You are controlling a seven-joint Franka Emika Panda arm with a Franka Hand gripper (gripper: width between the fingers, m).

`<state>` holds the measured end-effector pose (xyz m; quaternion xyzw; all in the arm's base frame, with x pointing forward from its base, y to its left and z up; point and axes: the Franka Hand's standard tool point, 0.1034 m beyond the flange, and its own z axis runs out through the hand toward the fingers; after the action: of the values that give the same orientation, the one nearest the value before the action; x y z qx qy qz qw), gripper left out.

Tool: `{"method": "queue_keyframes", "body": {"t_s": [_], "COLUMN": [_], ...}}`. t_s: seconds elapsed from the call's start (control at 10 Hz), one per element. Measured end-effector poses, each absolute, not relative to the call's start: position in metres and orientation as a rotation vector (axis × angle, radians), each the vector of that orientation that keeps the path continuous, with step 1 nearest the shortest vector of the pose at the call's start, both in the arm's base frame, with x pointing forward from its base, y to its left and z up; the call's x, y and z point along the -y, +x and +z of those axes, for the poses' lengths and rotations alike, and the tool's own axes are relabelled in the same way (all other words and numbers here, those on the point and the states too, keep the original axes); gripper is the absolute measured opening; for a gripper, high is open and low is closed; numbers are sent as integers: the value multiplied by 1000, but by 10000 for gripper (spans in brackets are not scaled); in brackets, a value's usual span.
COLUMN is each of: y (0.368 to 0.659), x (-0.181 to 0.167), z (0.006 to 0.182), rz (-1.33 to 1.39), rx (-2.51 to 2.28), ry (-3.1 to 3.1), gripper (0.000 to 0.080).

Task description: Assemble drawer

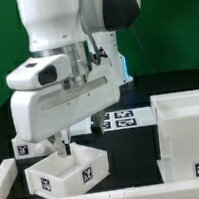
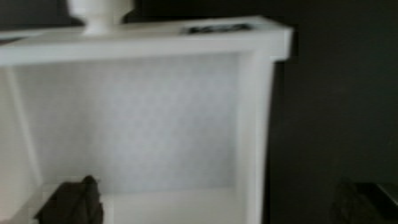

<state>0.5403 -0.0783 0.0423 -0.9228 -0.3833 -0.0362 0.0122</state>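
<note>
The large casing [image 1: 189,137] stood at the exterior view's right, well apart from the arm. A small tray [image 1: 69,175] lay near, at the exterior view's left, directly beneath the gripper [image 1: 60,149]. Its jaws were spread wide and empty, apparently either side of one tray wall.

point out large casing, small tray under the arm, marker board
large casing [image 1: 188,137], exterior view, front wall above its tag
small tray [image 1: 67,177], exterior view, side wall between its tags
marker board [image 1: 125,117], exterior view, on a printed tag
</note>
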Motion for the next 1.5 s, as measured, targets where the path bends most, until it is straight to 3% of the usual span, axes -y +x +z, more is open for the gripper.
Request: {"method": "queue_keyframes", "body": {"t_s": [0.3,0.5,0.7,0.8,0.9,1.0,1.2,1.5], "y": [528,529,528,528,528,528,529,542], "x": [74,74,74,74,74,74,74,75], "z": [16,15,14,14,14,14,15,40], "rz": [-106,-111,-110,-109,-109,-109,-111,-175], "rx": [1198,1197,1197,1197,1196,1196,1209,1607], "ry": [-2872,-2875,-2875,-2875,-2875,-2875,-2870,-2703], "gripper": [649,649,389,389,195,54,33,33]}}
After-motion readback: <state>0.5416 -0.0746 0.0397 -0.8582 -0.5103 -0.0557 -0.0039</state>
